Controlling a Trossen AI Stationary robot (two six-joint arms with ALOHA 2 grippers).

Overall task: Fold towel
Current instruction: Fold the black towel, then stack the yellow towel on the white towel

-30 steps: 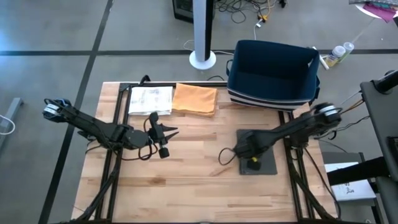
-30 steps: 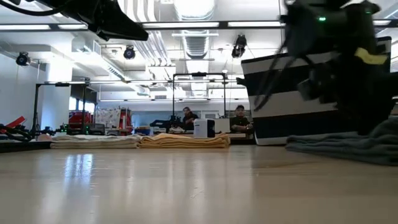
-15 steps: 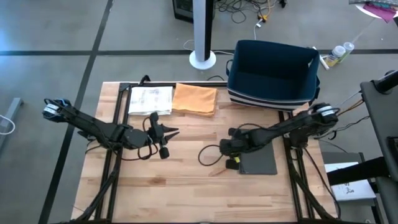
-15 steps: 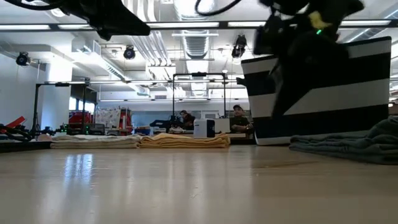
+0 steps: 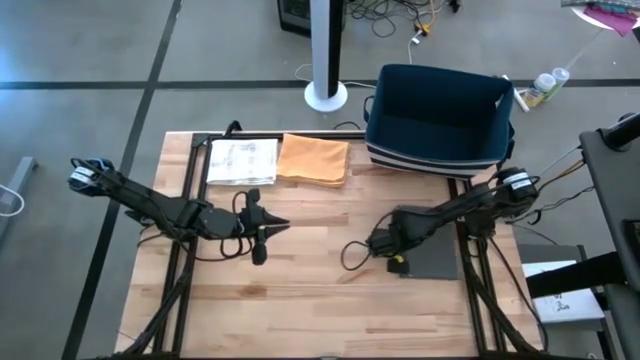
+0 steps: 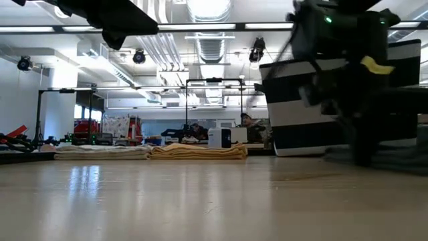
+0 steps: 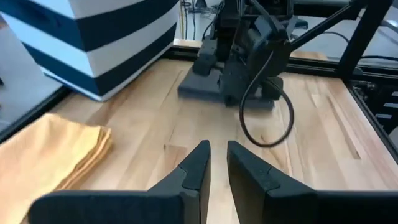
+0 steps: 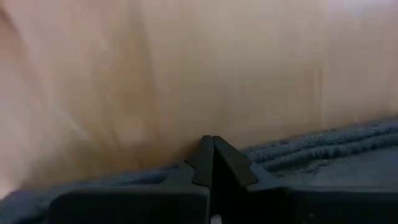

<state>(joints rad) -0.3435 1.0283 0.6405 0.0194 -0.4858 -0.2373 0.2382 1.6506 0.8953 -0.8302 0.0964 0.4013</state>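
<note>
From where I stand the left gripper (image 5: 276, 226) hangs over bare wood left of the table's middle, its fingers (image 7: 198, 163) nearly together with nothing between them, the arm stretched high above the table from the left edge and pointing toward the other side. Behind it, at the far edge, lie a folded white towel (image 5: 241, 161) and a folded orange towel (image 5: 314, 159) touching side by side, with the striped basket (image 5: 440, 118) further right. Moving rightward, the dark grey towel (image 5: 432, 258) lies flat near the right edge, already in a small rectangle. The right gripper (image 5: 381, 243) sits at its near-left edge, fingers pressed together with the towel's hem right at their tips; whether cloth is actually pinched I cannot tell. The trouble I'd expect: if the pinch has caught only the top layer, or nothing, a lift would peel the fold open or come up empty, and a drag across the wood could skew the stack. The right arm reaches in low from the right edge, wrist close to the tabletop, its cable looping beside it.
</note>
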